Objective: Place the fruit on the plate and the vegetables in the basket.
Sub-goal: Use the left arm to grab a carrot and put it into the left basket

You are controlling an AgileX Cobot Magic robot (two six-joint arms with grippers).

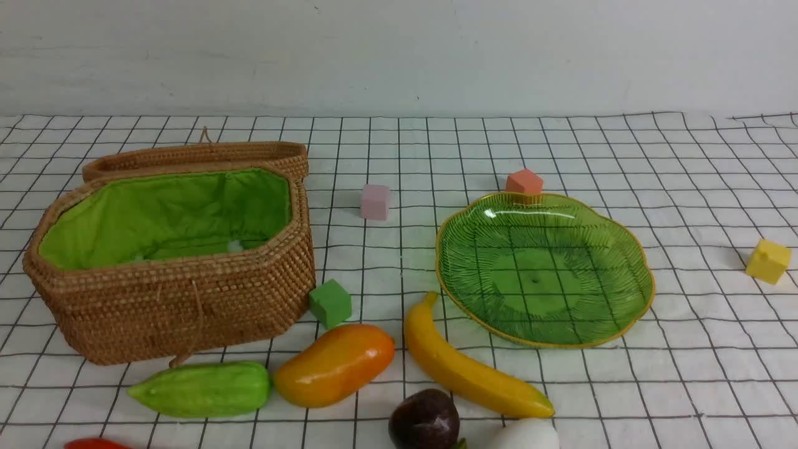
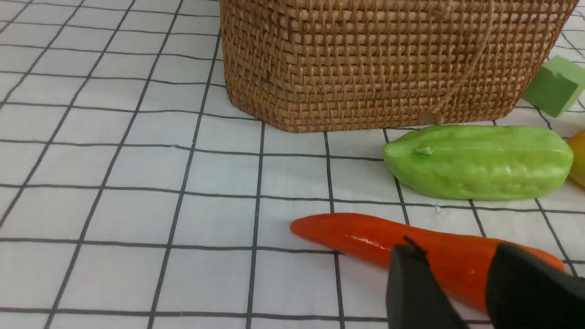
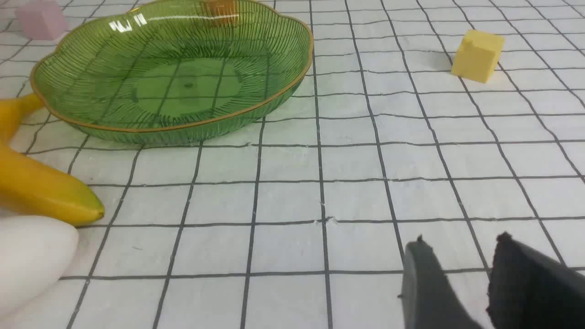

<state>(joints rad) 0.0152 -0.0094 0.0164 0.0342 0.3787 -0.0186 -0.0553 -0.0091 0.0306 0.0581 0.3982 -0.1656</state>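
Note:
The open wicker basket (image 1: 174, 299) stands at the left, and its green lining holds no vegetables. The green plate (image 1: 623, 249) at the right is bare. In front of them lie the pale green gourd (image 1: 202, 390), mango (image 1: 333, 365), banana (image 1: 464, 368), purple ball (image 1: 424, 419), white piece (image 1: 523, 435) and red piece (image 1: 93, 444). Neither gripper shows in the front view. My left gripper (image 2: 457, 249) is open and hovers well above the table, short of the red piece (image 2: 356, 235), near the gourd (image 2: 480, 162). My right gripper (image 3: 460, 240) is open and empty over bare cloth, apart from the plate (image 3: 283, 91), banana (image 3: 41, 187) and white piece (image 3: 27, 256).
The basket lid (image 1: 199, 156) leans behind the basket. Small cubes lie about: green (image 1: 330, 304) by the basket's corner, pink (image 1: 374, 201), orange (image 1: 523, 182) behind the plate, yellow (image 1: 768, 261) at the far right. A white checked cloth covers the table.

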